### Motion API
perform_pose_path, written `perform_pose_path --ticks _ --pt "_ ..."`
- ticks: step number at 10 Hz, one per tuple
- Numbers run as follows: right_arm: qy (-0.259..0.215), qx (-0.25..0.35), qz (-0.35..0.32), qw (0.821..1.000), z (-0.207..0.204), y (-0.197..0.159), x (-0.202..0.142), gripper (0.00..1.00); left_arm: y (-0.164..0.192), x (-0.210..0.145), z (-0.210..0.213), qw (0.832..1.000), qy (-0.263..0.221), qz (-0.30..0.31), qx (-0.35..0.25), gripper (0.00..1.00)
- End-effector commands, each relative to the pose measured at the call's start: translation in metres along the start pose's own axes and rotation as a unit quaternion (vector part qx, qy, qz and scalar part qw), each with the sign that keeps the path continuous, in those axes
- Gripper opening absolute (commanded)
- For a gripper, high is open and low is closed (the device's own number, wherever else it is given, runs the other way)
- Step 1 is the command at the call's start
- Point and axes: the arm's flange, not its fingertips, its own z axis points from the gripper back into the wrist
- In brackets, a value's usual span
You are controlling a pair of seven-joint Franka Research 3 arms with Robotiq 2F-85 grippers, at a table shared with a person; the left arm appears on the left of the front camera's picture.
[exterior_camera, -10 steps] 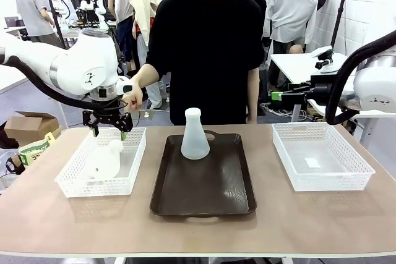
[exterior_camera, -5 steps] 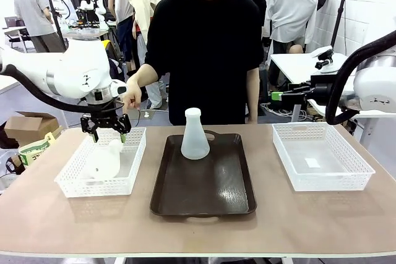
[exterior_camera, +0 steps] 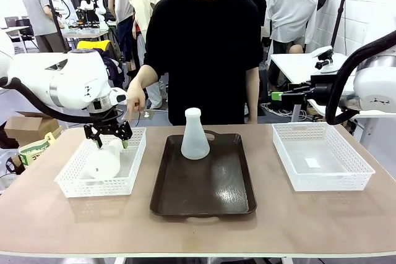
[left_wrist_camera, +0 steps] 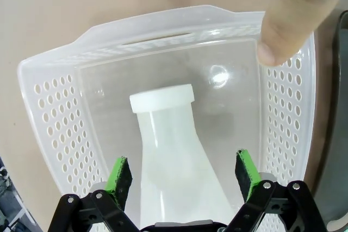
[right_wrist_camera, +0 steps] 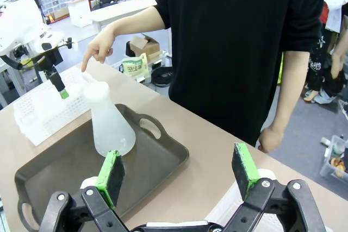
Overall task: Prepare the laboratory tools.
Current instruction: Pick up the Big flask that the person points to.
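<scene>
Left fingers (left_wrist_camera: 120,175) are spread wide, nothing pinched. They sit over the left basket (left_wrist_camera: 54,112), straddling the flask in the basket (left_wrist_camera: 174,150). That flask lies tipped over inside the basket. Its capped neck points away from the wrist camera and its wide body runs back between the two green pads. There's a clear gap between each pad and the flask wall, so no contact there. Front view: left fingers (exterior_camera: 124,135) hang right at the neck end of the same flask (exterior_camera: 104,160), tips about level with the rim of the basket (exterior_camera: 74,183). Can't tell from this angle whether they touch the neck. Person's hand (exterior_camera: 133,99) is at the far side of that basket, index finger pointing down. In the wrist view the fingertip (left_wrist_camera: 283,36) sits over the basket's corner wall. Second flask (exterior_camera: 194,135) stands upright at the far end of the brown tray (exterior_camera: 204,196), mid-desk (exterior_camera: 62,227), well apart from both arms. Right fingers (right_wrist_camera: 111,176) are also spread wide and hold nothing. They are off to the right side, aimed across the tray (right_wrist_camera: 60,172) at the upright flask (right_wrist_camera: 110,123). Right basket (exterior_camera: 322,180) sits on the desk beside the tray.
</scene>
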Motion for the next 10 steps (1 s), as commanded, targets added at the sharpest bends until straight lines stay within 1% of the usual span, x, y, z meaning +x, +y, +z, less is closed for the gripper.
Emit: perform_pose_path --ticks 1,3,10 --pt "0.008 -0.004 -0.004 1.000 0.001 0.001 0.002 1.00 0.007 0.004 -0.006 1.000 -0.001 0.001 -0.025 1.00" --pt "0.008 -0.004 -0.004 1.000 0.001 0.001 0.002 1.00 0.012 0.008 -0.014 0.999 0.005 0.011 -0.030 1.00" --pt "0.008 -0.004 -0.004 1.000 0.001 0.001 0.002 1.00 0.013 0.022 -0.029 0.999 0.014 0.031 -0.005 1.00"
